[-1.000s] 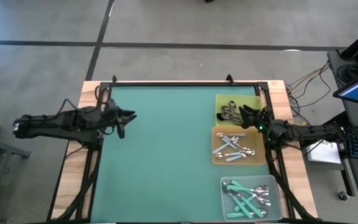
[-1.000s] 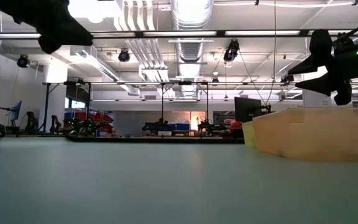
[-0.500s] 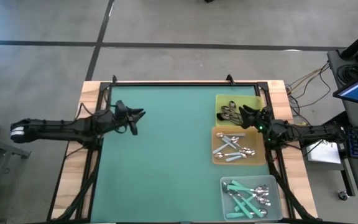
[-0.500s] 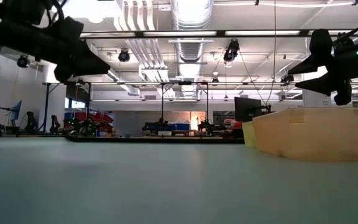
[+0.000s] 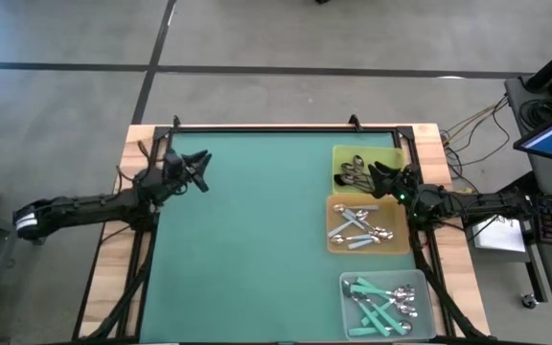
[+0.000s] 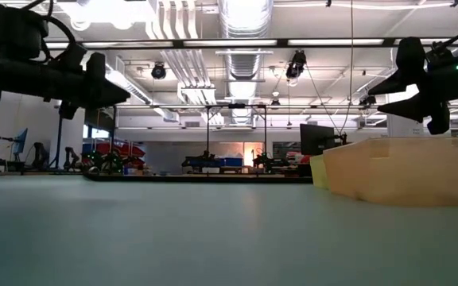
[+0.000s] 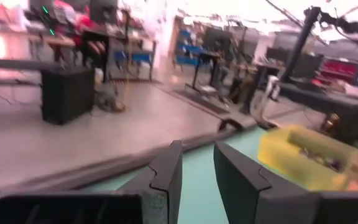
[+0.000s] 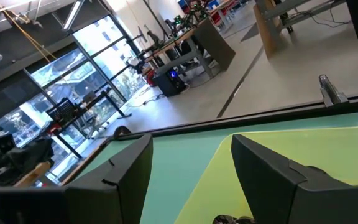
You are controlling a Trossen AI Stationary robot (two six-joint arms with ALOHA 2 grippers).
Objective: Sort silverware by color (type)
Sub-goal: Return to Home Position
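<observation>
Spoons (image 5: 362, 228) sit sorted in three trays (image 5: 332, 241) on the right. Both pincers empty, fingers apart: left gripper (image 5: 199, 161) at left edge, right gripper (image 5: 379, 178) over yellow tray (image 5: 391, 156). Retract low and you'll clip that rim.
</observation>
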